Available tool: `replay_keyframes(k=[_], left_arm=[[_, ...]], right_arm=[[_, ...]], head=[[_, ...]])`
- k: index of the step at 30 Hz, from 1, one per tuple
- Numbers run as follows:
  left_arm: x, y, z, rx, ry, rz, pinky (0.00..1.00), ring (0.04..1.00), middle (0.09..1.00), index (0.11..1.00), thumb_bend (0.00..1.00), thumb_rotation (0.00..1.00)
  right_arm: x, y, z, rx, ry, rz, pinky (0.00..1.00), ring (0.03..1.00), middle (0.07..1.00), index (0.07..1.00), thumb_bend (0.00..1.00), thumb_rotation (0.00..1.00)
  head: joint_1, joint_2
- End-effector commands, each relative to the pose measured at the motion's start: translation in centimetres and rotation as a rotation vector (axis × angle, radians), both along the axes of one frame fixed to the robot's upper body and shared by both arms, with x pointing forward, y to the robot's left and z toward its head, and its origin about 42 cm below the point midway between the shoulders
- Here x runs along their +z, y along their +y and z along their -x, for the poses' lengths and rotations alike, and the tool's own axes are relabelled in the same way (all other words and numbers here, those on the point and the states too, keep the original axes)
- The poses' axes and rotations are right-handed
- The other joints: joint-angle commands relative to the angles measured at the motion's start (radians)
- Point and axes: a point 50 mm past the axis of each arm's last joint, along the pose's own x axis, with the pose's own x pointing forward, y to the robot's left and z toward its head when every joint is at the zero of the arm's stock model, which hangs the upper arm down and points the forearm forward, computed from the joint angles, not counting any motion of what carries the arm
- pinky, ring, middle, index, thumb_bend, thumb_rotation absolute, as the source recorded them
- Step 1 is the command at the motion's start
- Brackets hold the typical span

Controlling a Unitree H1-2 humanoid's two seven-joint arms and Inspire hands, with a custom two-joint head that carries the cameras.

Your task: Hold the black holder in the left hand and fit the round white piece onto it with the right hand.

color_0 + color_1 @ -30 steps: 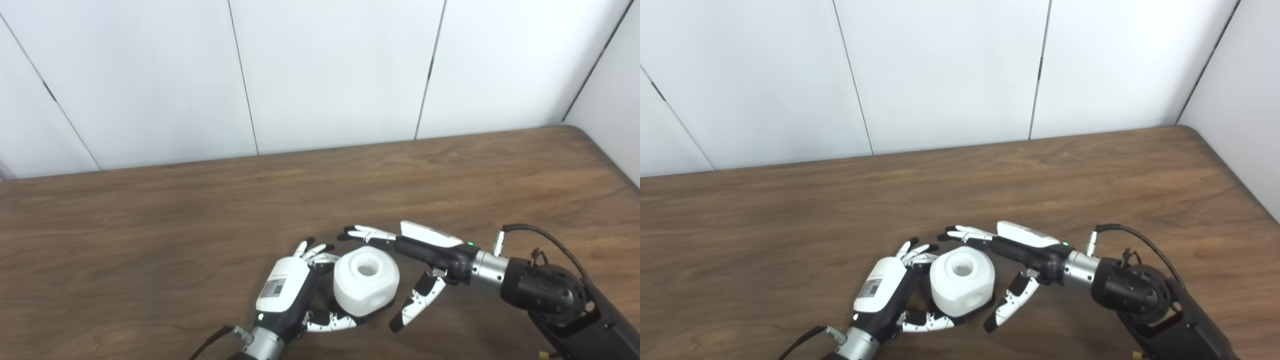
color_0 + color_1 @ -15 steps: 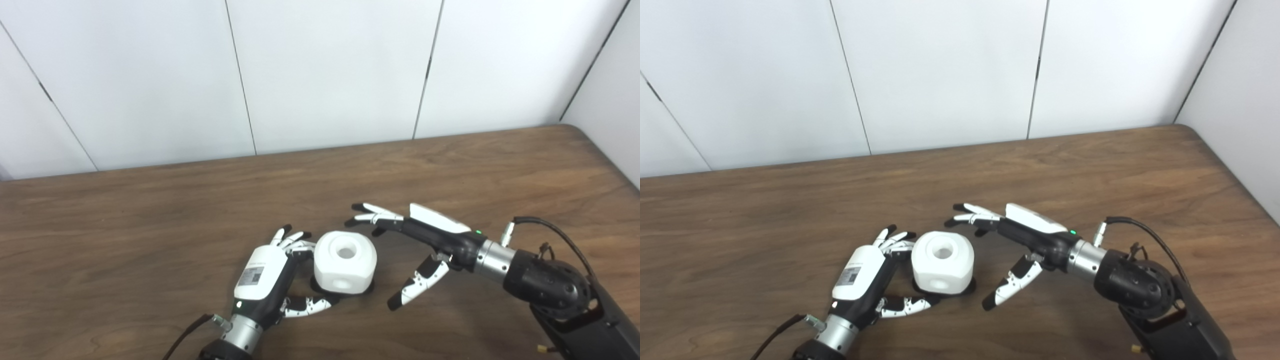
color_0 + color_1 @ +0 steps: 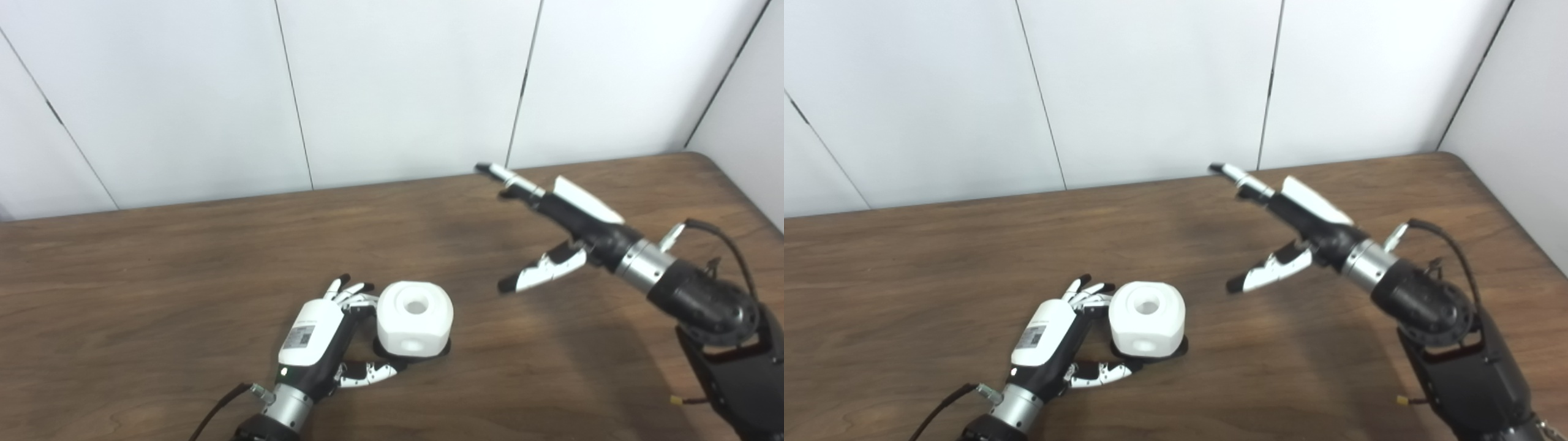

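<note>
White round piece (image 3: 415, 318) ×1 on black holder (image 3: 442, 349) ×1; hands ×2.

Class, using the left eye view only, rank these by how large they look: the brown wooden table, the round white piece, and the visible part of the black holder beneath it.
1. Brown wooden table
2. Round white piece
3. Black holder, mostly hidden under the white piece, so only its visible rim is ranked.

White piece (image 3: 415, 317) on holder (image 3: 442, 349)
</note>
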Motion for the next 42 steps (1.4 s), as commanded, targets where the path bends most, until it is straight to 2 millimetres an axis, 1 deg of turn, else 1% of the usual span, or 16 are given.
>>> replay_keyframes(k=[1, 5, 8, 12, 15, 18, 23, 24, 25, 27, 29, 32, 33, 39, 42], left_arm=[[-0.7, 0.9, 0.0, 0.004, 0.014, -0.019, 1.00, 0.880, 0.722, 0.483, 0.52, 0.06], [-0.7, 0.8, 0.0, 0.008, 0.010, -0.010, 1.00, 0.876, 0.720, 0.483, 0.52, 0.06], [-0.6, 0.8, -0.1, 0.015, 0.011, -0.007, 1.00, 0.874, 0.720, 0.483, 0.52, 0.06], [-0.7, 0.9, -0.1, 0.020, 0.012, -0.006, 1.00, 0.877, 0.723, 0.483, 0.52, 0.06], [-0.7, 1.1, -0.2, 0.027, 0.015, -0.007, 1.00, 0.879, 0.723, 0.483, 0.52, 0.06], [-0.8, 1.3, -0.3, 0.032, 0.019, -0.015, 1.00, 0.872, 0.723, 0.485, 0.52, 0.07], [-0.9, 1.6, -0.7, 0.033, 0.029, -0.049, 1.00, 0.874, 0.740, 0.490, 0.52, 0.08], [-1.0, 1.6, -0.8, 0.031, 0.033, -0.055, 1.00, 0.874, 0.745, 0.532, 0.73, 0.17], [-1.0, 1.7, -0.9, 0.030, 0.036, -0.060, 1.00, 0.878, 0.755, 0.571, 0.88, 0.24], [-1.0, 1.8, -1.0, 0.025, 0.056, -0.076, 1.00, 0.888, 0.775, 0.611, 0.96, 0.28], [-0.9, 2.1, -1.2, 0.020, 0.081, -0.097, 1.00, 0.904, 0.813, 0.670, 0.99, 0.28], [-0.8, 2.5, -1.6, 0.012, 0.110, -0.122, 0.99, 0.929, 0.875, 0.773, 1.00, 0.32], [-0.8, 2.7, -1.7, 0.010, 0.119, -0.129, 0.98, 0.941, 0.903, 0.826, 1.00, 0.34], [-0.6, 3.9, -2.5, -0.014, 0.156, -0.142, 0.93, 0.955, 0.939, 0.908, 1.00, 0.33], [-0.5, 4.6, -2.9, -0.022, 0.170, -0.150, 0.92, 0.961, 0.949, 0.929, 1.00, 0.34]], right_arm=[[2.1, -0.8, -0.4, -0.025, -0.079, -0.011, 0.95, 1.000, 1.000, 1.000, 0.85, 0.33], [1.7, -2.5, -0.9, -0.077, -0.073, -0.001, 0.93, 1.000, 1.000, 1.000, 0.88, 0.37], [1.0, -3.0, -0.8, -0.090, -0.061, -0.024, 0.92, 1.000, 1.000, 1.000, 0.90, 0.41], [0.2, -2.7, -0.4, -0.088, -0.050, -0.065, 0.93, 1.000, 1.000, 0.999, 0.83, 0.41], [-0.2, -2.3, -0.1, -0.083, -0.052, -0.083, 0.91, 0.995, 1.000, 0.990, 0.77, 0.40], [-0.3, -2.1, 0.0, -0.082, -0.066, -0.094, 0.89, 0.990, 1.000, 0.984, 0.75, 0.38], [0.0, -2.3, 0.4, -0.095, -0.091, -0.098, 0.90, 0.989, 1.000, 0.979, 0.71, 0.36], [0.0, -2.4, 0.4, -0.098, -0.092, -0.106, 0.89, 0.989, 1.000, 0.981, 0.71, 0.36], [0.0, -2.4, 0.4, -0.100, -0.093, -0.112, 0.90, 0.989, 1.000, 0.982, 0.71, 0.36], [-0.2, -2.5, 0.5, -0.104, -0.093, -0.134, 0.90, 0.990, 1.000, 0.982, 0.70, 0.36], [-0.4, -2.5, 0.6, -0.110, -0.091, -0.149, 0.90, 0.994, 1.000, 0.983, 0.68, 0.35], [-0.7, -2.5, 0.9, -0.123, -0.090, -0.157, 0.90, 0.989, 1.000, 0.982, 0.66, 0.35], [-0.9, -2.4, 0.9, -0.128, -0.090, -0.160, 0.89, 0.986, 1.000, 0.978, 0.64, 0.34], [-1.6, -1.8, 1.1, -0.157, -0.095, -0.171, 0.85, 0.962, 0.994, 0.962, 0.63, 0.33], [-2.0, -1.4, 1.1, -0.172, -0.102, -0.197, 0.83, 0.949, 0.985, 0.955, 0.62, 0.32]], head=[[-0.001, 0.000], [-0.001, 0.000], [0.001, -0.002], [0.005, -0.002], [0.005, -0.001], [0.004, -0.002], [0.002, -0.003], [0.003, -0.003], [0.003, -0.003], [0.003, -0.003], [0.005, -0.003], [0.003, -0.004], [0.003, -0.004], [0.001, -0.011], [-0.005, -0.017]])
